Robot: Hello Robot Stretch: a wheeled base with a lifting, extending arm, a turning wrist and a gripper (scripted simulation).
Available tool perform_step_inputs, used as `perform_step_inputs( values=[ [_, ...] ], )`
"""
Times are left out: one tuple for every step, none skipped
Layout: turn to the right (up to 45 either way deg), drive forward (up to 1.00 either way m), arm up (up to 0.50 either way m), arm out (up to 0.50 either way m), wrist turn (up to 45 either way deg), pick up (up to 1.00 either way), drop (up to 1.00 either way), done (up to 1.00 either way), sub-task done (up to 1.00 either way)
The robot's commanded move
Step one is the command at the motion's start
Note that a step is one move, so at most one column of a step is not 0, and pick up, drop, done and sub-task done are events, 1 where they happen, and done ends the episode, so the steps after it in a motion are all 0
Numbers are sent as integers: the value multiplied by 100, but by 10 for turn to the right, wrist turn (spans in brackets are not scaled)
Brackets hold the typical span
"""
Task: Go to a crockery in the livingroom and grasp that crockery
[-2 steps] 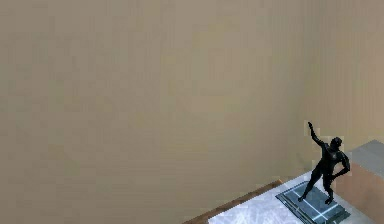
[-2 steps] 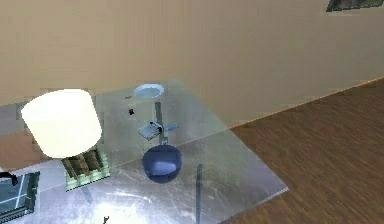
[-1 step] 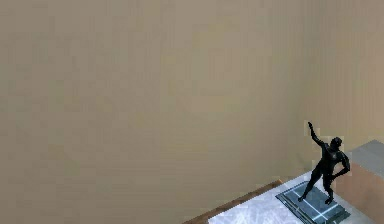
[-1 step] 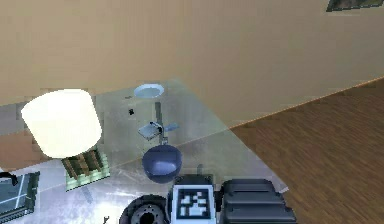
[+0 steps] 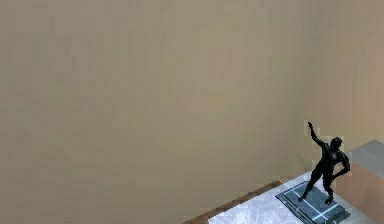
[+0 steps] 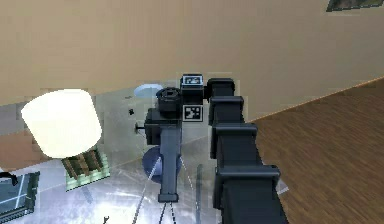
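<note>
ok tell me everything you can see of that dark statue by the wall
The statue is a dark, near-black human figure with a slight sheen, upright with legs apart, one arm raised high and the other bent low. Its feet stand on a flat squarish grey-green base that lies on a pale tabletop at the forward view's lower right, close to the beige wall.

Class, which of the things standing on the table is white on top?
The lamp, with its white drum shade; the statue is black, and the rounded thing is pale blue.
</note>
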Motion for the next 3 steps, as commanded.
perform_step_inputs(
  values=[
    [0,0,0,0,450,0,0,0,0],
    [0,0,0,0,450,0,0,0,0],
    [0,0,0,0,450,0,0,0,0]
  ],
)
